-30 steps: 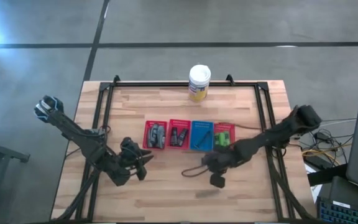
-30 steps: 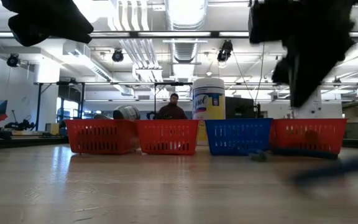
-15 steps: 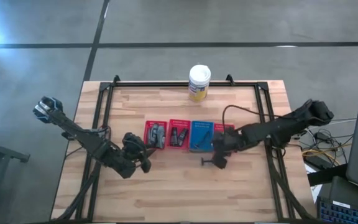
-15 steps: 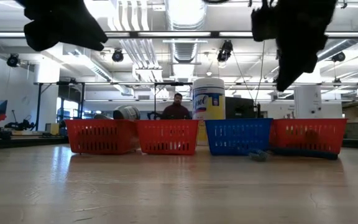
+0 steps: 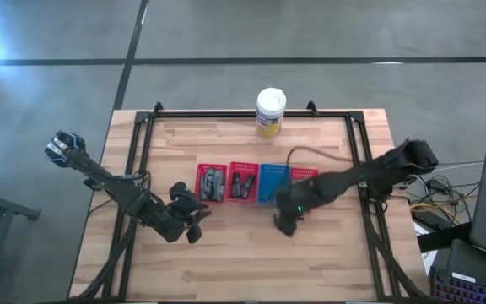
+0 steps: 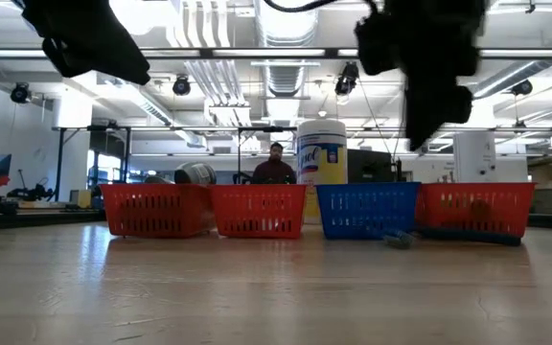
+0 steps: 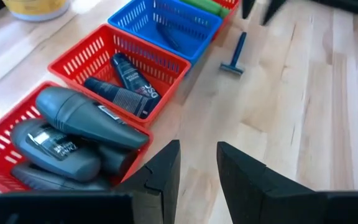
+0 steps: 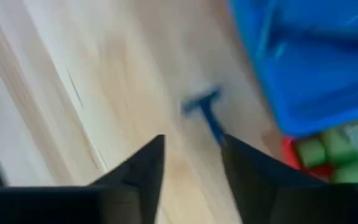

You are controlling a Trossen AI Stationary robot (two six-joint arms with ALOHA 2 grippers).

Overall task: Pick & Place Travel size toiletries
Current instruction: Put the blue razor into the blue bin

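Four slotted trays stand in a row at mid-table. The left red tray holds grey oval bottles. The second red tray holds black tubes. Then come the blue tray and a red tray with green bottles. A thin blue T-shaped stick lies flat on the wood beside the blue tray's near side. My right gripper is open and hovers over this stick; it shows in the high view. My left gripper is open near the grey-bottle tray.
A white-lidded, yellow-labelled jar stands at the table's far edge, behind the trays. A black frame runs around the tabletop. Bare wood lies on the near side of the trays. A person shows far off in the room.
My right gripper has travelled from the near part of the table toward the trays, then a little toward the table's left, and now stands over the stick by the blue tray. The trays and their contents have stayed put.
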